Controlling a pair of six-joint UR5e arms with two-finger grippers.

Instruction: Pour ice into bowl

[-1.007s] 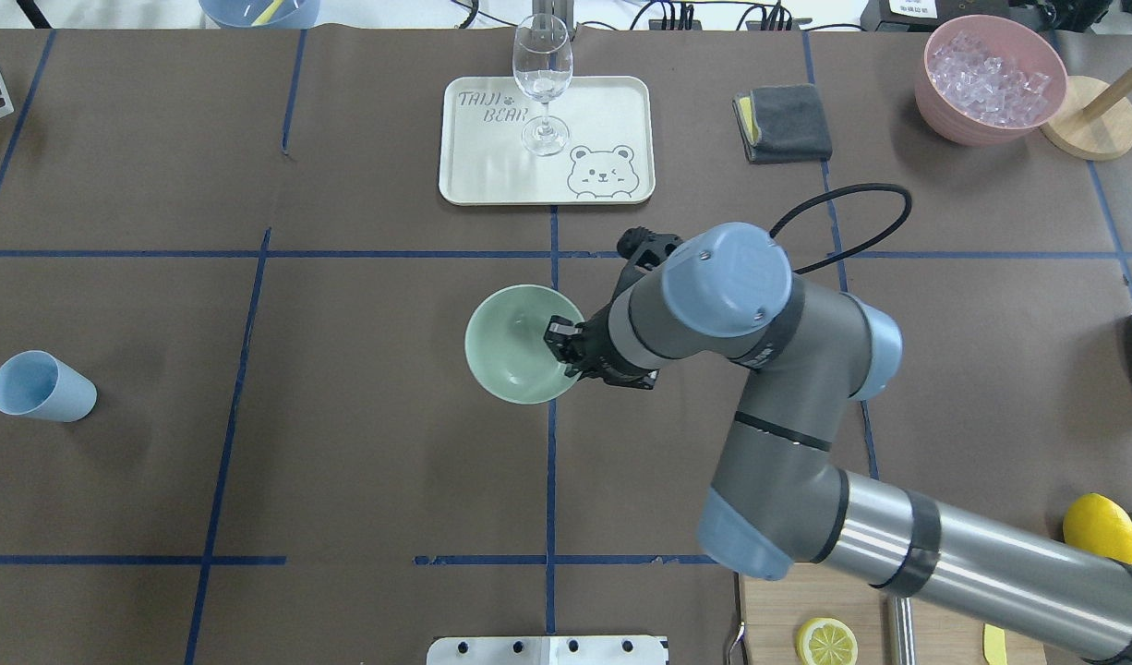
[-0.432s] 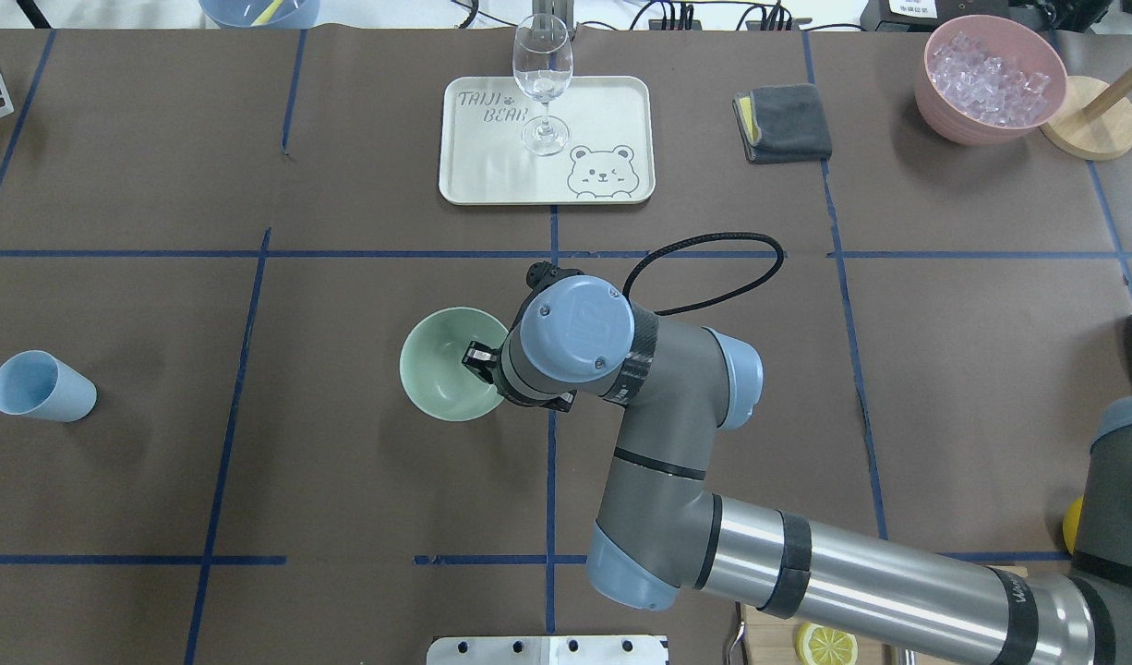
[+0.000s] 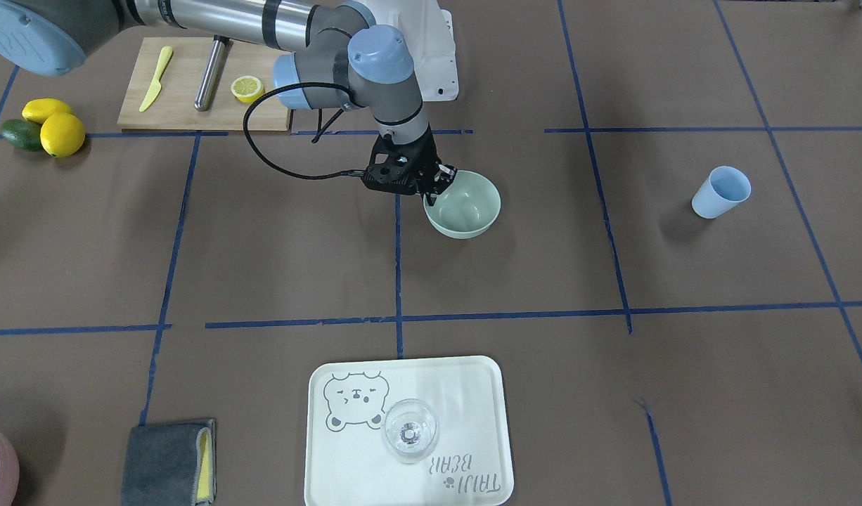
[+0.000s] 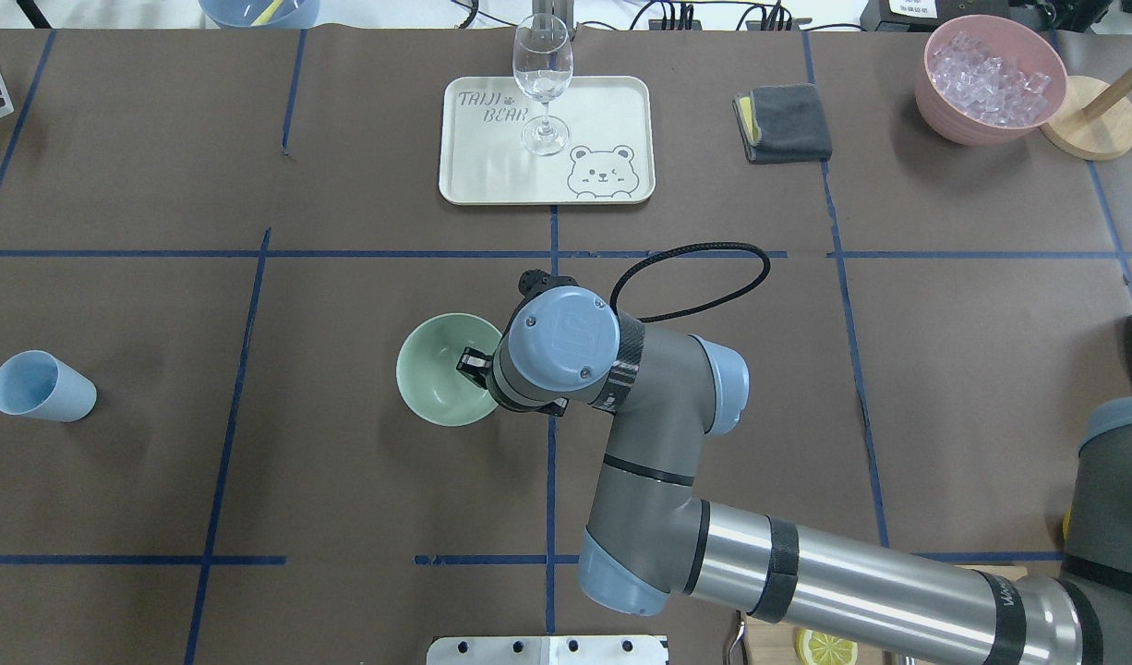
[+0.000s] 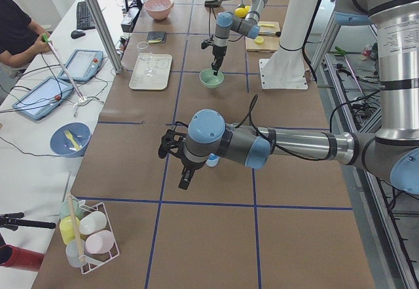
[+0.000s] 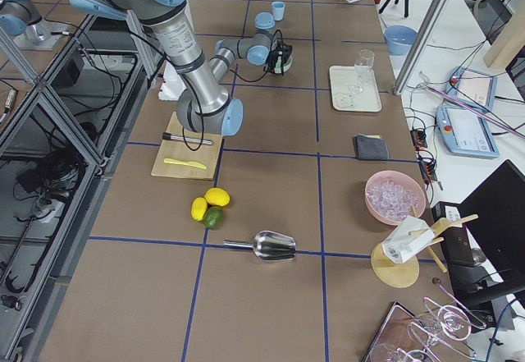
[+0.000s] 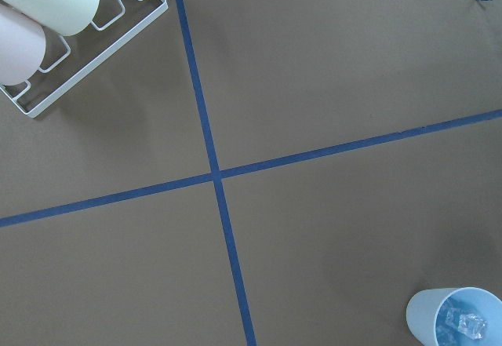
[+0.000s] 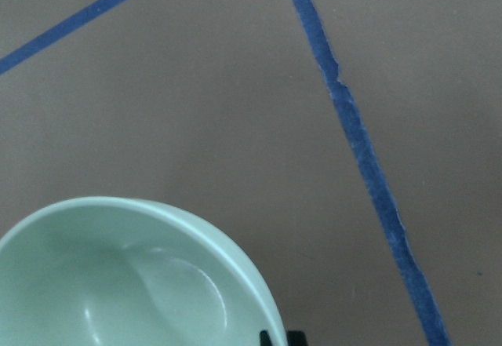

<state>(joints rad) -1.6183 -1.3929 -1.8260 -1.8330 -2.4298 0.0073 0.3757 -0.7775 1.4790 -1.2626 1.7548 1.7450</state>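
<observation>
1. Two fingers of the right gripper point(image 3: 436, 184) clamp the rim of the bowl point(image 4: 437, 374), near the tabletop's middle.
2. Left gripper point(image 5: 185, 179) hangs over the tabletop's left part; its fingers are wide apart.
3. Ice point(image 7: 463, 324) lies inside the blue cup point(image 4: 42, 386) near the left edge.
4. Pink container point(image 4: 968, 129) holds more cubes point(image 4: 989, 72) at the far right corner.
</observation>
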